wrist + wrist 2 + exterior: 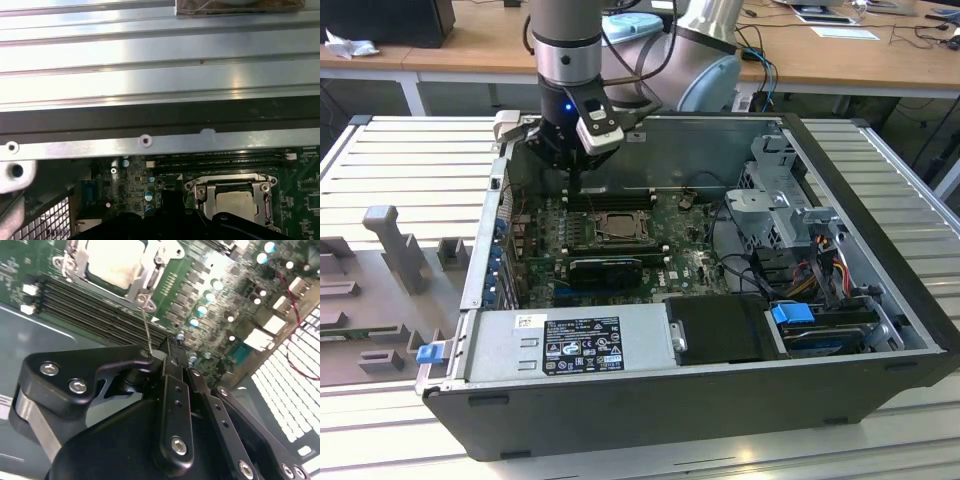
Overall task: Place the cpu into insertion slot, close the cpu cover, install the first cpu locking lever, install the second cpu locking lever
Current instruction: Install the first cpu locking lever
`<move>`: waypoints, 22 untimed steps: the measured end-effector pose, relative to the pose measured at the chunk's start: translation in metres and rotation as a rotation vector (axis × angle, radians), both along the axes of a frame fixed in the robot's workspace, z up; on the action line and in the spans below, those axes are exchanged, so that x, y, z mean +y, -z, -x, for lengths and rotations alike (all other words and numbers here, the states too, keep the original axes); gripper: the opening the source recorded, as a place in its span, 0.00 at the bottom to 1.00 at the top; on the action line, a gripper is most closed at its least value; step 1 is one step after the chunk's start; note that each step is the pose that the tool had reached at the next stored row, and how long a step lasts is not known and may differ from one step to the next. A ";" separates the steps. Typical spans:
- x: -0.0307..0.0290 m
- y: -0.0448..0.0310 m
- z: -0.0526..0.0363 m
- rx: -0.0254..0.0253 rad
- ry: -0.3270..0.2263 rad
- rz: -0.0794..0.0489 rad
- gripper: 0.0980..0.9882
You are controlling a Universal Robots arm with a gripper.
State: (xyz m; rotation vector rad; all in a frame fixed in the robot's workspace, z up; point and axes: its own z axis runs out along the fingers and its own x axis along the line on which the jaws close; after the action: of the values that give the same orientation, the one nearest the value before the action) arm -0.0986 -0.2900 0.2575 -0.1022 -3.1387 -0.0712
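The cpu (116,265) lies pale and flat in the insertion slot (610,226), and it is also in the first wrist view as the cpu (235,202). The cpu cover (150,271) lies down over it as a metal frame around the chip. One thin wire locking lever (147,327) stands up from its hinge at the socket's corner. Its free end reaches the fingertips of my gripper (167,349). The fingers are together, and I cannot tell if the wire is pinched between them. In the exterior view my gripper (575,188) hangs over the socket's back left corner.
Long black memory slots (95,307) run beside the socket. A black heatsink-like block (605,268) lies in front of it. The power supply (570,345), a drive cage (785,200) and cables (820,255) crowd the case's front and right. Grey fixtures (395,245) stand outside on the left.
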 end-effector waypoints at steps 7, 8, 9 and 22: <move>0.0000 0.0005 -0.0220 0.0000 0.000 0.000 0.01; 0.0000 0.0007 -0.0258 0.0001 0.000 0.000 0.01; 0.0000 0.0009 -0.0311 0.0001 0.000 0.000 0.01; 0.0000 0.0167 -0.0595 -0.0199 -0.042 -0.026 0.01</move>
State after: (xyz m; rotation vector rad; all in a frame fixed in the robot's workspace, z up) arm -0.0391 -0.2900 0.2408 -0.0364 -3.1569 -0.1140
